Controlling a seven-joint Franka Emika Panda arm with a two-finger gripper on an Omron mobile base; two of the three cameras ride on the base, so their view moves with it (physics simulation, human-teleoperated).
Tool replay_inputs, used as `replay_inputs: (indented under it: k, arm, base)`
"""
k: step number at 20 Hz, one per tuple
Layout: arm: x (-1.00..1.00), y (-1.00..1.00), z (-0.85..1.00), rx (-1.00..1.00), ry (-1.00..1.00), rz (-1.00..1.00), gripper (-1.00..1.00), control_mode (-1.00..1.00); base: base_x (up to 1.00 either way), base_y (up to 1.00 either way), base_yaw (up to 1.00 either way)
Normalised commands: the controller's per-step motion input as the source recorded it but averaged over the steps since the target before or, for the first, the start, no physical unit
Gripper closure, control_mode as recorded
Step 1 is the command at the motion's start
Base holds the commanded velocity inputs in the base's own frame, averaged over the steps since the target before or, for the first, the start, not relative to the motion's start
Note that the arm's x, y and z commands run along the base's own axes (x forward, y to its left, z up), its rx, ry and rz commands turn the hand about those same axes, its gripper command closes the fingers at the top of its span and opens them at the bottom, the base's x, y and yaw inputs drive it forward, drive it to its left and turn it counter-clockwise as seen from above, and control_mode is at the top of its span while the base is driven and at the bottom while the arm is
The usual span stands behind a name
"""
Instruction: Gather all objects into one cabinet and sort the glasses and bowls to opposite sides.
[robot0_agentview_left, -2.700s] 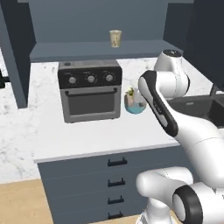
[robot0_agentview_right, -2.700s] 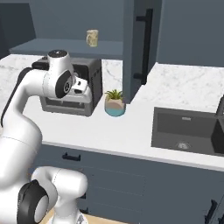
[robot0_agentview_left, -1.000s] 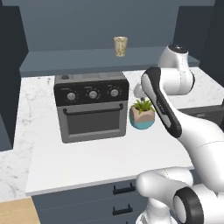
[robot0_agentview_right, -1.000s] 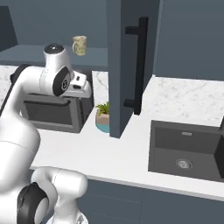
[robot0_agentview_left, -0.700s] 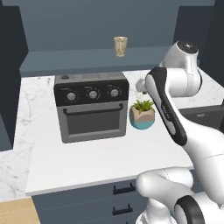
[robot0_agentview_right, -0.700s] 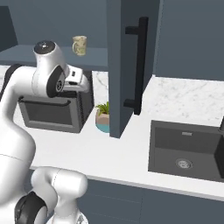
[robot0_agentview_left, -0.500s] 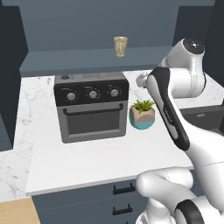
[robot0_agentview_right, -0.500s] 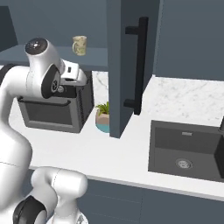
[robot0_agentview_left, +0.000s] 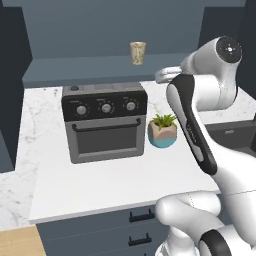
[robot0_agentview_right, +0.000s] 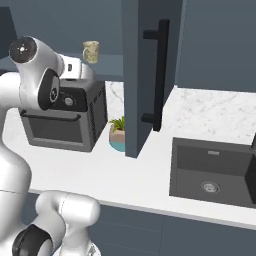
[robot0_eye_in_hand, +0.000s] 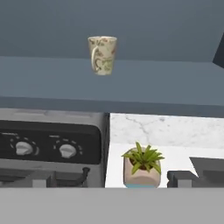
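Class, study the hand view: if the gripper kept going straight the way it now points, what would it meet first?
Probably the slate-blue shelf or the back wall above it, right of the cream cup. The open gripper aims over the toaster oven and potted plant; depth is unclear.
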Motion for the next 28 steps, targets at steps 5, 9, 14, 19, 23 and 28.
replay_inputs:
  k: [5, 9, 14, 19, 23, 28]
  arm:
    - [0.0, 0.19, 0.51, 0.0, -0.16, -0.03, -1.0, -1.0]
    - [0.0, 0.3, 0.48, 0.0, -0.1, -0.01, -1.0, -1.0]
    - [0.01, 0.32, 0.39, 0.0, -0.07, -0.01, -1.0, -1.0]
    - [0.06, 0.33, 0.24, 0.0, -0.04, -0.02, -1.0, -1.0]
    - [0.05, 0.15, 0.02, 0.0, 0.0, -0.01, -1.0, -1.0]
    - [0.0, 0.0, -0.03, 0.0, 0.0, 0.0, -1.0, -1.0]
  base:
    - [0.0, 0.0, 0.0]
    - [0.0, 0.0, 0.0]
    - [0.0, 0.0, 0.0]
    - [0.0, 0.0, 0.0]
    - [0.0, 0.0, 0.0]
    - [0.0, 0.0, 0.0]
